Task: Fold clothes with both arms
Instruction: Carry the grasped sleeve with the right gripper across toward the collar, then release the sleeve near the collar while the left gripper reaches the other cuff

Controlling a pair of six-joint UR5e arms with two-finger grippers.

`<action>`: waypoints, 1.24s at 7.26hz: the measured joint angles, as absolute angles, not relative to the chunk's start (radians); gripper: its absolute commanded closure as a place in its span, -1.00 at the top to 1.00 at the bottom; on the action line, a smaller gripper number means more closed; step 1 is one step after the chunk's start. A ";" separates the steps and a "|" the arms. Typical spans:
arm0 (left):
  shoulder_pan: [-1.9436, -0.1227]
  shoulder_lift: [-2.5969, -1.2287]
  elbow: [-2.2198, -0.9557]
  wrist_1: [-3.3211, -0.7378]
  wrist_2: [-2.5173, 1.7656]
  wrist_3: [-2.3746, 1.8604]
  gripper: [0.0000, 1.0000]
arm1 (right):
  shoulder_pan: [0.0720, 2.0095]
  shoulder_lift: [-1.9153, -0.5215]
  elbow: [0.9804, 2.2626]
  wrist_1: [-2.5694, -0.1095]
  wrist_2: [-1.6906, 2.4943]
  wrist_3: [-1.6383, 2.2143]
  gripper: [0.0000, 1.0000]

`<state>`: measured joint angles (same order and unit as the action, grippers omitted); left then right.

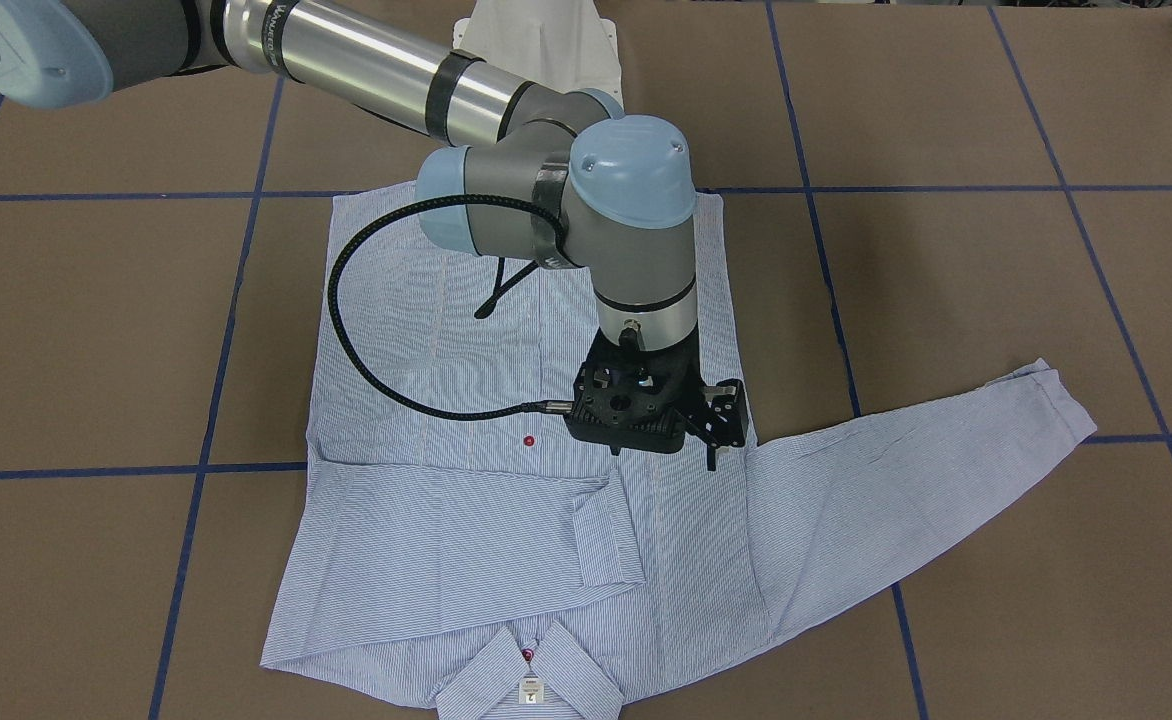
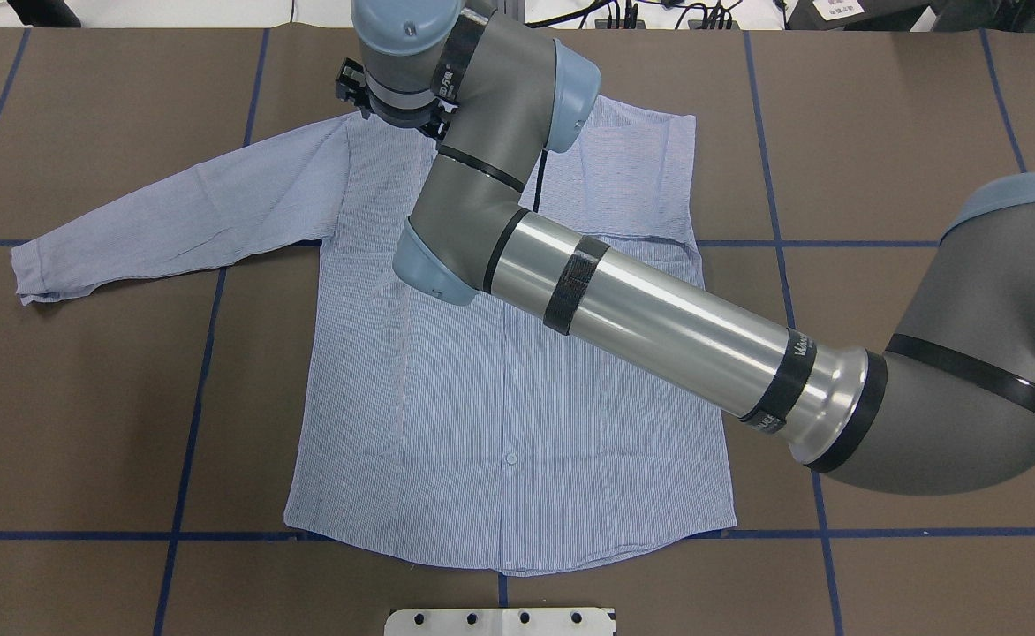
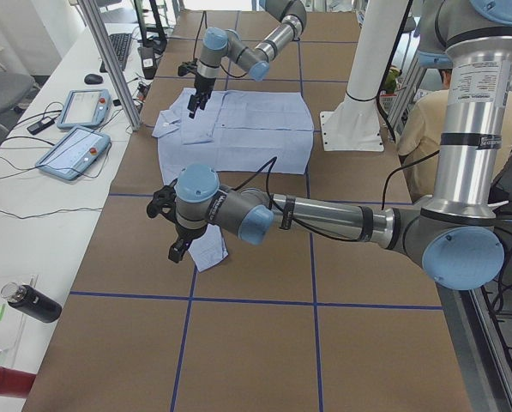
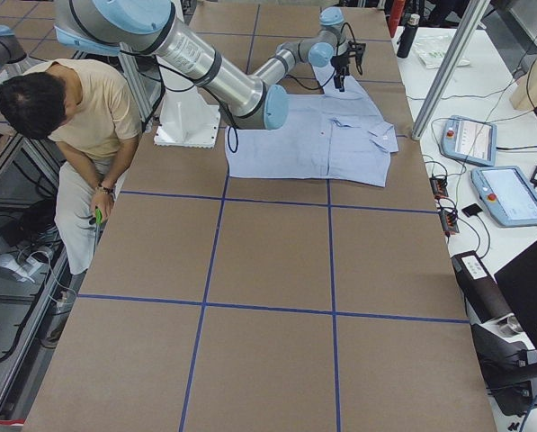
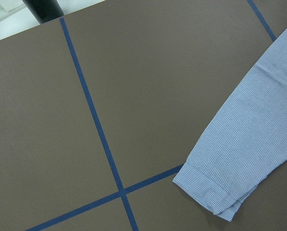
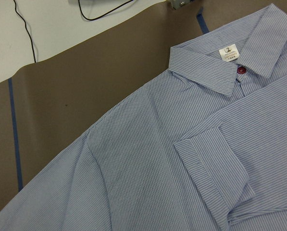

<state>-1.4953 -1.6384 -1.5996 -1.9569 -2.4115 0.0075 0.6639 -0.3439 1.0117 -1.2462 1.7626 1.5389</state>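
**Brown desk, one shirt laid flat**

The desk (image 2: 880,132) is covered in brown paper and crossed by a grid of blue tape (image 2: 191,433). In the overhead view the shirt (image 2: 500,415) lies flat at the centre, with its hem toward the bottom of the frame and its collar (image 1: 491,670) end toward the top. One sleeve (image 2: 182,212) stretches left, and its cuff (image 2: 32,278) rests on bare paper at mid-left. The other sleeve (image 1: 466,530) is folded across the chest. A white base (image 2: 500,621) stands at the bottom edge, just below the hem.

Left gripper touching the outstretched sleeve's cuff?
Apart. The overhead view shows the whole cuff bare, with the left gripper outside that frame; the left side view has it beside the cuff.
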 measured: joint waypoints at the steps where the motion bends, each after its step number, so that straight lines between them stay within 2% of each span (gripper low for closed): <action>1: -1.459 -1.650 -1.552 -2.030 -2.426 -0.077 1.00 | 0.671 -0.378 1.064 -1.259 1.766 1.565 1.00; 5: -1.307 -1.742 -1.247 -2.315 -2.415 -0.416 0.95 | 0.675 -0.593 1.321 -1.270 1.769 1.578 1.00; 6: -1.271 -1.756 -1.222 -2.342 -2.393 -0.498 0.83 | 0.674 -0.642 1.380 -1.270 1.769 1.577 1.00; 7: -1.247 -1.765 -1.214 -2.353 -2.377 -0.600 0.80 | 0.674 -0.667 1.410 -1.271 1.768 1.576 1.00; 9: -1.212 -1.752 -1.237 -2.367 -2.364 -0.788 0.54 | 0.673 -0.684 1.425 -1.270 1.766 1.569 1.00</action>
